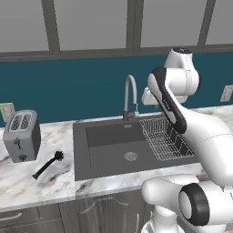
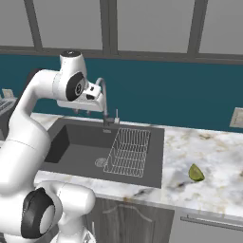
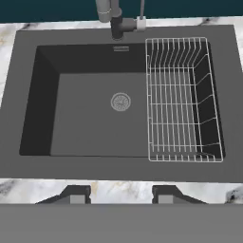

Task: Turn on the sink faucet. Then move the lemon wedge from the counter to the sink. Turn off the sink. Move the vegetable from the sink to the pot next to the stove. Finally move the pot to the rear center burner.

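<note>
The dark grey sink (image 1: 80, 154) (image 2: 155, 163) (image 3: 118, 167) lies in the marble counter (image 2: 216, 149). The grey gooseneck sink faucet (image 1: 130, 96) (image 2: 103, 97) (image 3: 108, 10) rises at its rear rim, and no water shows. A yellow-green lemon wedge (image 2: 196, 172) rests on the counter right of the sink. My gripper (image 2: 81, 112) (image 3: 121, 194) hangs above the basin's front part, close to the spout, pointing down. Its fingertips (image 3: 76, 194) stand apart with nothing between them. The vegetable, the pot and the stove are out of view.
A wire rack (image 1: 164, 139) (image 3: 182, 99) fills the basin's right side, and a round drain (image 3: 120, 101) sits mid-floor. Left of the sink, a black dish brush (image 1: 47, 164) lies on the counter near a grey toaster (image 1: 22, 135). A teal wall backs the counter.
</note>
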